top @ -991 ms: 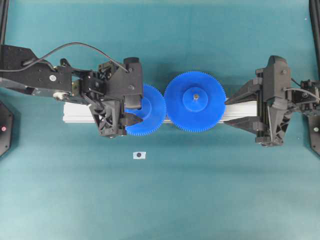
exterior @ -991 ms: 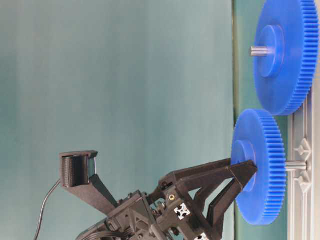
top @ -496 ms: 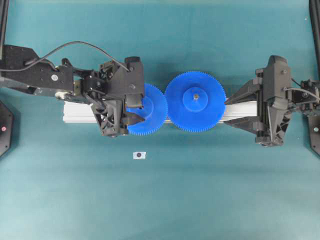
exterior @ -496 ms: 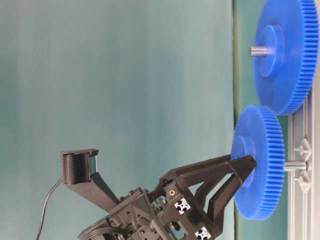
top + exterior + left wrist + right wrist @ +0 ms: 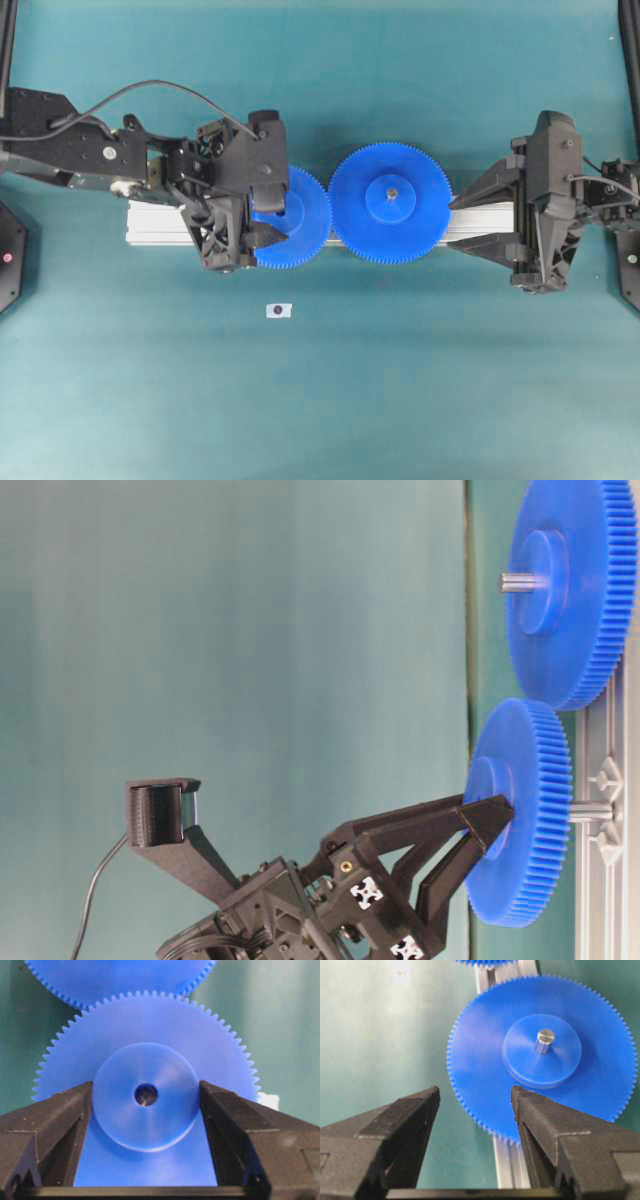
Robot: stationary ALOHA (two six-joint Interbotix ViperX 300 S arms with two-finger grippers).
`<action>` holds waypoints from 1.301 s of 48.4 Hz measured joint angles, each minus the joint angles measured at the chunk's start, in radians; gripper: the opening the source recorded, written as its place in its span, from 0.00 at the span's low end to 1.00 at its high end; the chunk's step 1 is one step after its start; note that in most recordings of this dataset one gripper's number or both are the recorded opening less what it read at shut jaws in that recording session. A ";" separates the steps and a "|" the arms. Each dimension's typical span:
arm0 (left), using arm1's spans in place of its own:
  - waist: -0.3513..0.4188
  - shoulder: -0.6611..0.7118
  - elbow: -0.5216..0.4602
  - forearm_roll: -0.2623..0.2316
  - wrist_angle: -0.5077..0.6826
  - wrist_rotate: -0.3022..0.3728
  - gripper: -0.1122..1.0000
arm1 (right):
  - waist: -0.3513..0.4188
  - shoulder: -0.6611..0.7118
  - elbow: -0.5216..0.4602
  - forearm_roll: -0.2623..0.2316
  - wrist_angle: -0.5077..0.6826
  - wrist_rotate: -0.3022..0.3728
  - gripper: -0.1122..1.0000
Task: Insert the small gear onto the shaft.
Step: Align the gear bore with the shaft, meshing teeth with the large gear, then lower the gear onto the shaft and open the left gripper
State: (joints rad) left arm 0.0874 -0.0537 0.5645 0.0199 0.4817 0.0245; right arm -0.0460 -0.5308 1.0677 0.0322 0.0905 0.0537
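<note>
Left gripper (image 5: 146, 1110) pinches the small gear's (image 5: 145, 1090) hub, part-way down the shaft (image 5: 592, 811) at lower right; right gripper (image 5: 475, 1110) spread, empty.

Two matte-black arms — angular end effectors; looping black cable (image 5: 150, 92) on the left

Two blue gears: the small gear (image 5: 300, 232) at centre left, the larger gear (image 5: 391, 203) at centre. One aluminium rail (image 5: 155, 224). Two hands, left hand (image 5: 262, 221) and right hand (image 5: 452, 223). One small tag (image 5: 279, 310) below.
</note>
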 measured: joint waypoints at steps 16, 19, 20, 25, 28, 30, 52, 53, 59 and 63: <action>-0.018 -0.003 0.015 0.006 0.000 -0.058 0.74 | 0.000 0.000 0.000 0.000 0.000 0.000 0.72; -0.018 -0.002 0.014 0.006 0.000 -0.060 0.74 | 0.000 -0.002 0.002 0.000 0.000 0.002 0.72; -0.018 -0.002 0.014 0.006 -0.002 -0.058 0.74 | 0.000 0.000 0.000 0.000 0.000 0.002 0.72; -0.018 0.003 0.011 0.006 0.000 -0.054 0.74 | 0.000 -0.002 0.000 0.000 0.000 0.002 0.72; -0.018 0.005 0.011 0.006 0.000 -0.051 0.74 | 0.002 -0.002 0.000 0.000 0.000 0.000 0.72; -0.018 0.005 0.011 0.006 0.000 -0.052 0.75 | 0.000 0.000 0.000 0.000 0.000 0.000 0.72; -0.026 -0.002 -0.028 0.002 -0.008 -0.044 0.89 | 0.000 -0.002 0.002 0.000 -0.012 0.000 0.72; -0.025 -0.002 -0.029 0.002 -0.008 -0.044 0.89 | 0.000 -0.002 0.002 0.000 -0.014 0.000 0.72; -0.025 -0.003 -0.041 0.002 -0.008 -0.048 0.89 | 0.000 -0.005 0.003 0.000 -0.015 0.002 0.72; -0.025 -0.014 -0.054 0.002 -0.006 -0.051 0.89 | 0.000 -0.006 0.005 0.000 -0.015 0.002 0.72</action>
State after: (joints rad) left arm 0.0629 -0.0675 0.5108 0.0215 0.4755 -0.0261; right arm -0.0460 -0.5369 1.0723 0.0322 0.0752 0.0552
